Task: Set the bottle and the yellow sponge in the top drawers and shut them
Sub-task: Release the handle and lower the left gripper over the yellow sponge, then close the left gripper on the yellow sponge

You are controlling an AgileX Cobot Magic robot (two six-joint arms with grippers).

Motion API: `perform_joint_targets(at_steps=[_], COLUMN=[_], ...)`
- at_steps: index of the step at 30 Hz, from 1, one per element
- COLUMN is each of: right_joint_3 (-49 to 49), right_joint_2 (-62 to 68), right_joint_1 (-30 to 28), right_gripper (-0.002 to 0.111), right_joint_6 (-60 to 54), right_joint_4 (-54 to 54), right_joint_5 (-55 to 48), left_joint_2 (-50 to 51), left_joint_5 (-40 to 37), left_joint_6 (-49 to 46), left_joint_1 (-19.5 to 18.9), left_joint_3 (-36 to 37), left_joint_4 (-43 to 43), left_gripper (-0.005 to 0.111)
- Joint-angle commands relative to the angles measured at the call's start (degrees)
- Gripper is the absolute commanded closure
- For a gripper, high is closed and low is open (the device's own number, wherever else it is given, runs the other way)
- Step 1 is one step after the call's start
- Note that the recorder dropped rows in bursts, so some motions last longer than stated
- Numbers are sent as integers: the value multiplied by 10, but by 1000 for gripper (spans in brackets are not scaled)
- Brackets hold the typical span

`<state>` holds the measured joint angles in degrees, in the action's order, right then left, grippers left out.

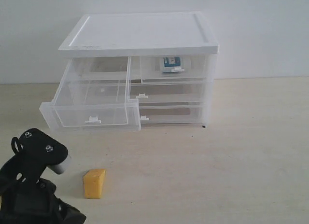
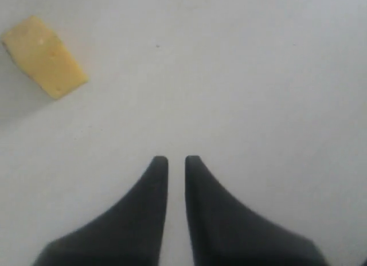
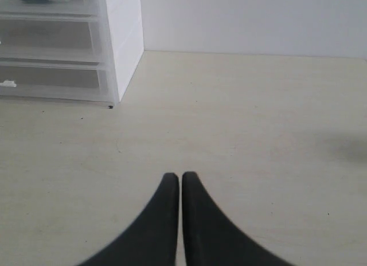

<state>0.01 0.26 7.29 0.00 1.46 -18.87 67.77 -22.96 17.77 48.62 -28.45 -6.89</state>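
Yellow sponge (image 1: 94, 183) on counter (image 1: 231, 156), near left hand (image 2: 176, 160), off to one side, long axis slanted. Left hand barely parted, empty; right hand (image 3: 181, 175) pressed together. Bottle (image 1: 170, 63) inside shut top drawer (image 1: 198, 69); neighbouring top drawer (image 1: 91, 115) pulled out.

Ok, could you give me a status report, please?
Left gripper barely open, right gripper shut, both empty. Yellow sponge on table, left top drawer open. Bottle in right drawer. Nothing blocking.

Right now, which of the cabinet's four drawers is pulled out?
The translucent clear plastic half-width top drawer on the exterior view's left: it juts out, empty. Its top neighbour, holding the pale bottle with a blue label, and both full-width drawers below sit closed.
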Motion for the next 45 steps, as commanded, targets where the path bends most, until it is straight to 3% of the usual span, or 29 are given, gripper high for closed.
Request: perform_joint_targets(at_steps=[1, 4, 6, 11, 18, 21, 26, 28, 33, 40, 45], right_joint_3=[0, 0, 0, 0, 0, 0, 0, 0, 0, 0, 0], right_joint_2=[-3, -3, -3, -3, -3, -3, -3, -3, -3, -3, -3], right_joint_1=[-4, -4, -4, -4, -4, -4, -4, -4, -4, -4, -4], right_gripper=[108, 108, 108, 108, 108, 108, 108, 108, 108, 108, 108], right_joint_6=[0, 0, 0, 0, 0, 0, 0, 0, 0, 0, 0], right_joint_4=[4, 4, 4, 4, 4, 4, 4, 4, 4, 4, 4], right_joint_5=[5, 5, 5, 5, 5, 5, 5, 5, 5, 5, 5], left_joint_2=[19, 54, 81, 141, 225, 243, 246, 246, 246, 271, 318], left_joint_5=[32, 86, 129, 166, 110, 78, -14, -9, 73, 45, 73], left_joint_6=[46, 46, 46, 73, 109, 198, 481, 534, 559, 573, 579], left_joint_1=[-29, -41, -48, -70, -75, -75, -74, -74, -74, -74, -74], left_joint_3=[-3, -3, -3, -19, -80, -104, -117, -115, -102, -101, -103], left_joint_4=[-52, -47, -75, -86, -113, -208, -464, -511, -507, -508, -519], left_gripper=[67, 29, 18, 23, 23, 23, 26, 26, 26, 26, 26])
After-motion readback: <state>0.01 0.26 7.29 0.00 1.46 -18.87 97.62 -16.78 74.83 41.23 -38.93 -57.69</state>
